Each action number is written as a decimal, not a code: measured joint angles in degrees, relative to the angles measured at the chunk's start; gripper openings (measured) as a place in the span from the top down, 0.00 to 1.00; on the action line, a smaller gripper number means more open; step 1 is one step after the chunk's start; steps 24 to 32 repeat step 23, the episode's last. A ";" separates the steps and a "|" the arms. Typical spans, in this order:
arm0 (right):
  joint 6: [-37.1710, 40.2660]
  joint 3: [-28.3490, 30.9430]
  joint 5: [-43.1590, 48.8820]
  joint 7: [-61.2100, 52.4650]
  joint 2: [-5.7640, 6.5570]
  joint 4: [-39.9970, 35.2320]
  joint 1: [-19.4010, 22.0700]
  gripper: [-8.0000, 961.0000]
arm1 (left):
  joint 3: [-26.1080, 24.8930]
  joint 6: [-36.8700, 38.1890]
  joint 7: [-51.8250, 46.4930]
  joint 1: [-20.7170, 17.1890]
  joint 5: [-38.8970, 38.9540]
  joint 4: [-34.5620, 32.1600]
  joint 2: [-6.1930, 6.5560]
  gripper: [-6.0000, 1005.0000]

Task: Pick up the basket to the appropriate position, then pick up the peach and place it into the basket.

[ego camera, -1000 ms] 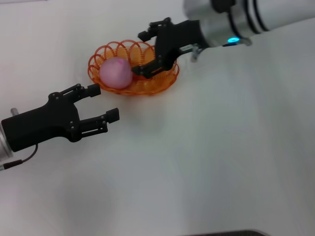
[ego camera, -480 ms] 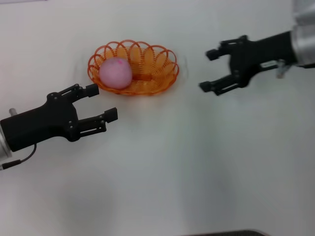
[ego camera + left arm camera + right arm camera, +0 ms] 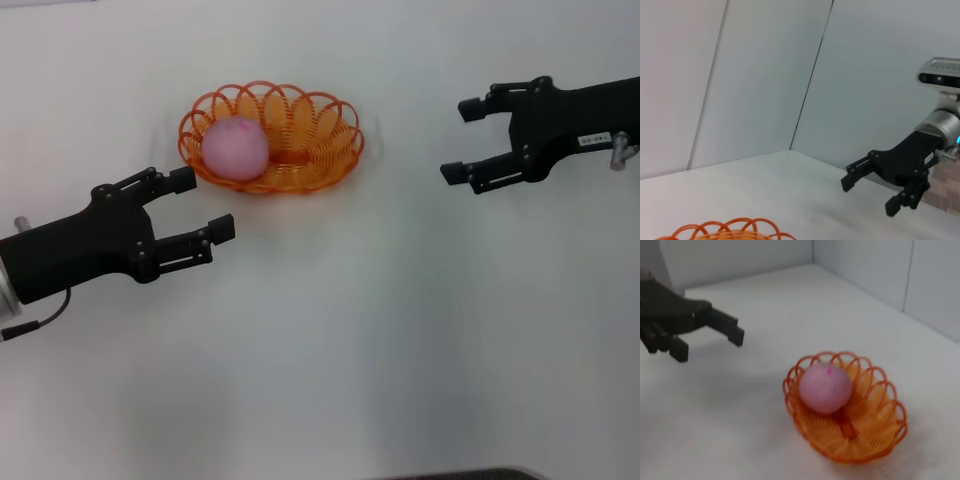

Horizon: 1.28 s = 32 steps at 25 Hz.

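Note:
The orange wire basket [image 3: 300, 150] sits on the white table at the back, left of centre. The pink peach [image 3: 236, 148] lies inside it, in its left part. My left gripper [image 3: 198, 204] is open and empty, just in front of and left of the basket. My right gripper [image 3: 462, 140] is open and empty, hovering to the right of the basket, apart from it. The right wrist view shows the basket [image 3: 867, 425] with the peach [image 3: 825, 388] in it and the left gripper [image 3: 705, 337] beyond. The left wrist view shows the basket's rim [image 3: 730, 231] and the right gripper [image 3: 867, 192].
The white table [image 3: 380, 340] spreads out in front of and to the right of the basket. Pale wall panels [image 3: 765, 80] stand behind the table in the left wrist view.
My right gripper has left the basket and drawn back to the right, open and empty. The peach stays in the basket. My left gripper has hardly moved.

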State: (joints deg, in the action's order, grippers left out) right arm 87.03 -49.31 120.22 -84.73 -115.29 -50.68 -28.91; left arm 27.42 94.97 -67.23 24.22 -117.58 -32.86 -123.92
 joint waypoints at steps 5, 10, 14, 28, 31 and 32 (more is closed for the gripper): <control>3.54 9.42 -0.21 6.25 -1.50 1.50 1.51 0.03 | 0.00 -0.59 0.00 -0.03 0.04 -0.01 0.00 0.13; 8.46 16.56 -0.29 12.02 0.14 11.00 2.10 0.03 | -0.09 -0.78 0.00 -0.34 0.13 -0.07 0.00 0.13; 8.71 17.37 -0.31 14.37 1.14 14.72 3.24 0.03 | -0.20 -0.88 0.00 -0.42 0.16 -0.23 0.00 0.13; 9.34 18.19 -0.34 15.85 0.49 14.91 4.19 0.03 | -0.27 -0.95 0.00 -0.67 0.17 -0.75 0.00 0.13; 9.34 18.19 -0.34 15.85 0.49 14.91 4.19 0.03 | -0.27 -0.95 0.00 -0.67 0.17 -0.75 0.00 0.13; 9.34 18.19 -0.34 15.85 0.49 14.91 4.19 0.03 | -0.27 -0.95 0.00 -0.67 0.17 -0.75 0.00 0.13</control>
